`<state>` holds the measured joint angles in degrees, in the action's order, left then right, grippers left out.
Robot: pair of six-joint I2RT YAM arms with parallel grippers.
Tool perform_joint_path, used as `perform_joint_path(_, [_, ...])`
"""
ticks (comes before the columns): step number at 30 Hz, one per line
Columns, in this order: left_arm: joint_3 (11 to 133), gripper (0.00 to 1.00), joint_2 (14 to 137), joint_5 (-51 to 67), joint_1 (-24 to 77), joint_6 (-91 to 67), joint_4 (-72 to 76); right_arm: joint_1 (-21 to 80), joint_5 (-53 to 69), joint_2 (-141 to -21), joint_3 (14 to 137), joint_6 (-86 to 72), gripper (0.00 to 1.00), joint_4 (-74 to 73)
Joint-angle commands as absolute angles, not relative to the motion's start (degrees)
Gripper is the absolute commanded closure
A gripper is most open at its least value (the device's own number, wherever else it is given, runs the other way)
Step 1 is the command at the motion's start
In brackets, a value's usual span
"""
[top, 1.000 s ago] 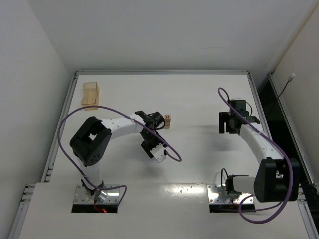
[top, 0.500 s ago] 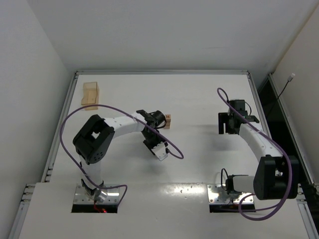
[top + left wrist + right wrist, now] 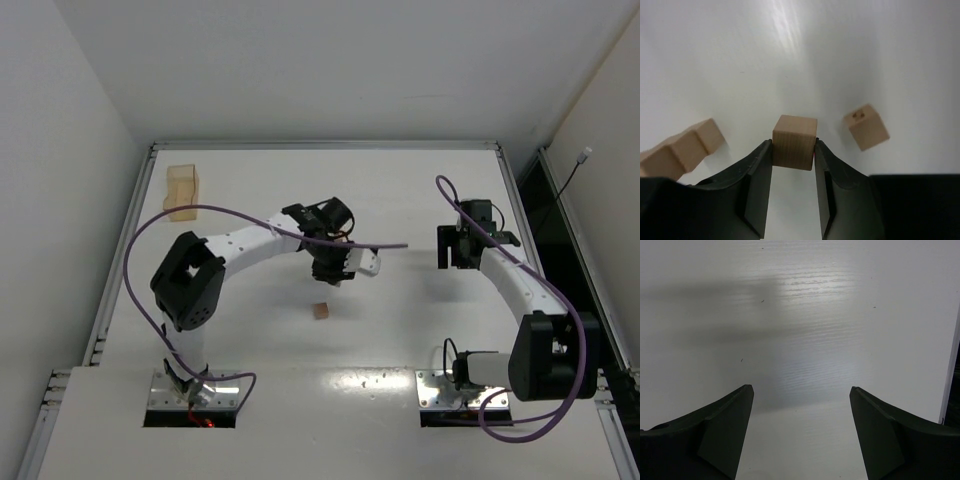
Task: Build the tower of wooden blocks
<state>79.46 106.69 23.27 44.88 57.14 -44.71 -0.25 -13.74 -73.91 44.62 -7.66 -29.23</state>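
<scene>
White table w/ metal rail along far edge, white walls round it, black cable at rt.

The left gripper has its two dark fingers closed on a plain tan wood block, one finger touching each side of it. To the right, well apart from it, a second block with a small dark mark on one face sits turned at an angle over the white table. At the left edge there is a stepped group of tan blocks, partly cut off by the frame.

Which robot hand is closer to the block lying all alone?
Left. The left gripper hangs just beyond the lone block, gripping another block; the right gripper is far off right.
</scene>
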Motion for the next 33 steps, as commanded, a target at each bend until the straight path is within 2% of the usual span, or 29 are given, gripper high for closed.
perform_joint_path(1, [86.73, 1.0, 105.64, 22.32, 46.58, 23.9, -43.84, -0.53, -12.04, -73.39, 47.29, -9.14, 0.26, -28.83])
perform_joint_path(3, [90.15, 1.0, 105.64, 21.01, 46.58, 10.46, -44.38, -0.53, -11.51, -72.86, 47.29, -9.14, 0.26, -29.35])
perform_joint_path(7, [95.62, 1.0, 105.64, 22.75, 45.97, -3.37, -47.11, -0.53, -10.46, -72.25, 47.29, -9.14, 0.26, -29.36])
perform_joint_path(13, [103.51, 1.0, 107.39, 19.26, 43.0, -17.37, -49.04, -0.53, -9.14, -71.72, 47.29, -9.67, 0.26, -29.36])
perform_joint_path(24, [106.96, 1.0, 109.51, -3.41, 42.19, -21.71, -49.31, -1.05, -7.47, -71.72, 47.29, -10.2, 0.26, -29.36])
perform_joint_path(33, [110.29, 1.0, 113.99, -7.65, 42.19, -21.19, -49.83, -2.11, -6.94, -71.72, 47.29, -10.2, 0.26, -29.36])
